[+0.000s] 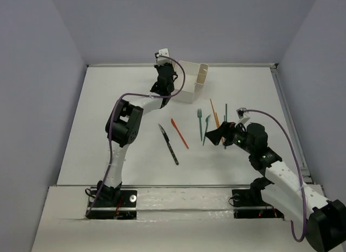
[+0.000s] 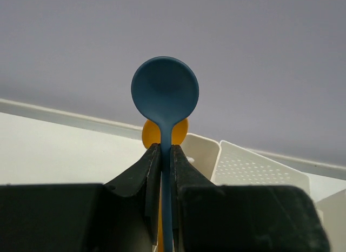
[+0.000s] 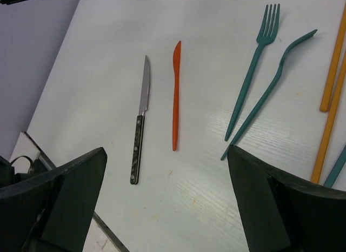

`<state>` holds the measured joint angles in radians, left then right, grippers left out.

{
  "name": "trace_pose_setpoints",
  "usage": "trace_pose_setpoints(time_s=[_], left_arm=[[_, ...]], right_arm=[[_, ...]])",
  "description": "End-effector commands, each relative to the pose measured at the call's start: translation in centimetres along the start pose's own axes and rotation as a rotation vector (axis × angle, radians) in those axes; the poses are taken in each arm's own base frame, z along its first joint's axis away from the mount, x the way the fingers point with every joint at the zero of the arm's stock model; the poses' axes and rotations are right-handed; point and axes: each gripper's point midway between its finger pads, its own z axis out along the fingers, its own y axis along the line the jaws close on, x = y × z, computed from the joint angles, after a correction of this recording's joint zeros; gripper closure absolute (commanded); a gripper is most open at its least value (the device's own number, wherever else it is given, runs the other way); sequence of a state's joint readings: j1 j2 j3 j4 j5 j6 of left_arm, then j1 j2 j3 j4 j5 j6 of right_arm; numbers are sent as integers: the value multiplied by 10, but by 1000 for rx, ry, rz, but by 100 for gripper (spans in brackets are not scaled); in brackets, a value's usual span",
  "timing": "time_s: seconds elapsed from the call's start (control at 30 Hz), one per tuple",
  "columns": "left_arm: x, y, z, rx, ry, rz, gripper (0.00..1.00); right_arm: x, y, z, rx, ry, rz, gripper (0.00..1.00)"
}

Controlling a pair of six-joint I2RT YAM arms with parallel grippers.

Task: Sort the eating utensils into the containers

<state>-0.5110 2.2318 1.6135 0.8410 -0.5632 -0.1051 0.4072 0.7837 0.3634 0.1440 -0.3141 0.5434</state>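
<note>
My left gripper (image 2: pixel 166 149) is shut on the handle of a blue spoon (image 2: pixel 165 92), bowl pointing up, with an orange spoon (image 2: pixel 183 131) just behind it. It hangs at the left side of the white caddy (image 1: pixel 193 81), whose perforated wall (image 2: pixel 254 166) shows to the right. My right gripper (image 3: pixel 166 153) is open above the table with nothing between its fingers. Below it lie a dark-handled knife (image 3: pixel 139 127), an orange knife (image 3: pixel 175 95), a teal fork (image 3: pixel 254 63), a second teal utensil (image 3: pixel 270 90), orange chopsticks (image 3: pixel 332 73) and a teal chopstick (image 3: pixel 338 168).
In the top view the loose utensils lie in a row from the dark knife (image 1: pixel 168 144) to the teal chopstick. The right gripper (image 1: pixel 224 134) hovers over their right end. Walls enclose the table at the back and on both sides.
</note>
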Motion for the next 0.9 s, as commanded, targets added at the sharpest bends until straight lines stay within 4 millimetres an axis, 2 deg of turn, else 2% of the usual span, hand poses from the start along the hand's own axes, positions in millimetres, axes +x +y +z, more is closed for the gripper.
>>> trace_pose_setpoints(time_s=[0.0, 0.03, 0.07, 0.1, 0.13, 0.17, 0.27, 0.37, 0.43, 0.53, 0.57, 0.63, 0.67, 0.73, 0.77, 0.8, 0.83, 0.87], left_arm=[[-67, -12, -19, -7, -118, -86, 100], [-68, -10, -21, -12, -116, -85, 100], [-75, -8, -23, -15, -124, -89, 89], [-71, -11, -28, -11, -111, -79, 82], [-73, -8, -30, -28, -112, -78, 65], [-75, -6, -31, -33, -111, -78, 57], [-79, 0, -37, -51, -96, -79, 37], [-81, 2, -39, -57, -88, -70, 24], [-88, 2, -42, -51, -92, -74, 22], [-111, -4, -51, -22, -107, -98, 18], [-129, -4, -56, -16, -125, -113, 18], [-151, -11, -65, 11, -134, -135, 18], [-173, -12, -73, 33, -141, -151, 18], [-194, -18, -84, 84, -133, -202, 18], [-202, -20, -90, 104, -120, -223, 18], [-212, -23, -102, 147, -77, -224, 18], [-214, -19, -108, 143, -50, -236, 18], [-213, -20, -124, 186, 10, -250, 18]], right_arm=[[-11, 8, -2, -12, -23, -24, 1], [-12, 8, -2, -6, -20, -27, 1], [-13, 7, -2, 0, -15, -27, 1], [-11, 5, -2, 11, -3, -30, 1], [-14, 7, -2, 13, -6, -31, 1], [-14, 6, -1, 15, -6, -30, 1], [-17, 9, 0, 12, -5, -21, 1], [-19, 10, 0, 9, -4, -18, 1], [-22, 13, -1, 6, -9, -20, 1], [-28, 15, 0, 7, -16, -22, 6], [-25, 13, 4, 13, 4, -22, 13], [-29, 18, 9, -3, 23, -27, 16], [-22, 13, 15, 11, 63, -16, 22], [-25, 22, 23, -8, 96, -23, 30], [-24, 24, 27, -8, 112, -26, 31], [-16, 26, 34, -4, 151, -43, 31], [-20, 35, 36, -20, 141, -65, 31], [-12, 44, 40, -24, 179, -91, 31]])
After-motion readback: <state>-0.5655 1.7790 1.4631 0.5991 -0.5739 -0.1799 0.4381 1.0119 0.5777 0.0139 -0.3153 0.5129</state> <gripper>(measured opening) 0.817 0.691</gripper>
